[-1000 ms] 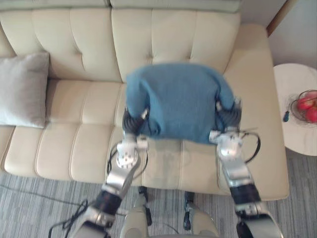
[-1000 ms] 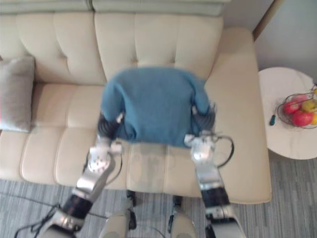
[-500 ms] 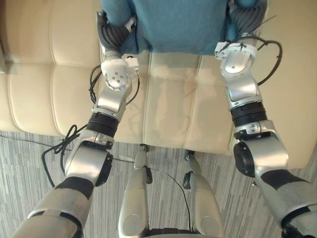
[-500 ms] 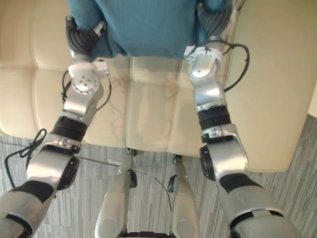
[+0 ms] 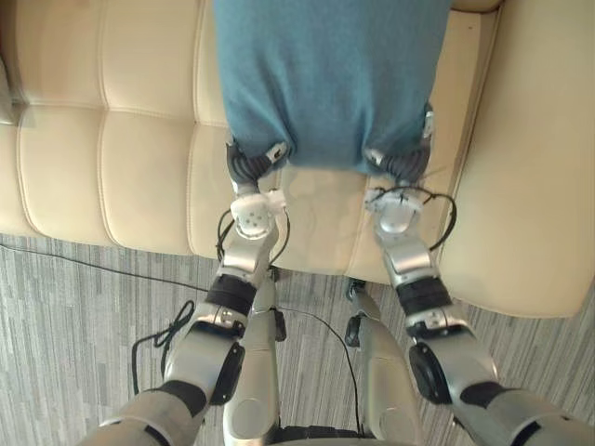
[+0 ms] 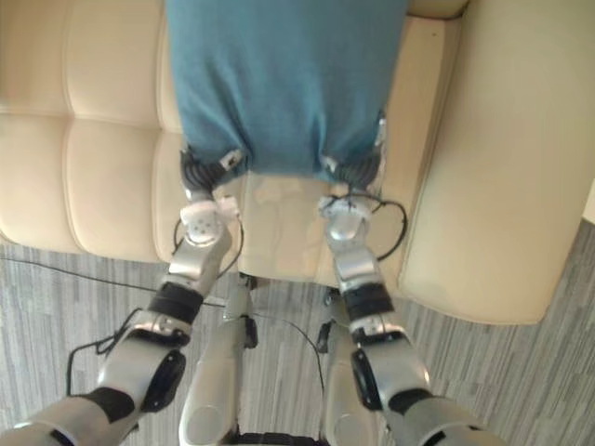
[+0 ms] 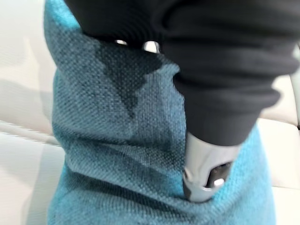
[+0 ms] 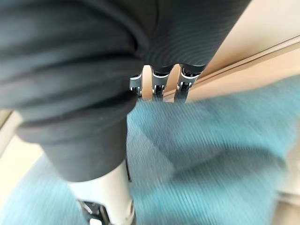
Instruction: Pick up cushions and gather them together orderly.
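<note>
blue cushion (image 5: 330, 74): upper middle of the frame, set down between both hands on the seat of the sofa. It runs off the top edge, and its lower edge sits about mid-frame.

left hand (image 5: 245, 164): tucked in at the cushion's lower left corner, with the dark cover poking out from under the fabric. The wrist view has it jammed right against the blue weave. Honestly can't tell if it's spread or clamped.

right hand (image 5: 405, 165): same deal at the lower right corner, pressed into the cushion. It's spread open.

sofa (image 5: 112, 139): cream and tufted, spanning the upper half of the frame, with the armrest (image 5: 535, 186) bulging out at right.

floor (image 5: 74, 316): grey striped carpet along the bottom.

what changed: the whole view has shifted since half a second ago, so that's the camera moving. The hands and the cushion's lower edge were jammed at the top of the frame then, and now they're around the middle. The cushion is no longer carried, and the right hand has opened.
</note>
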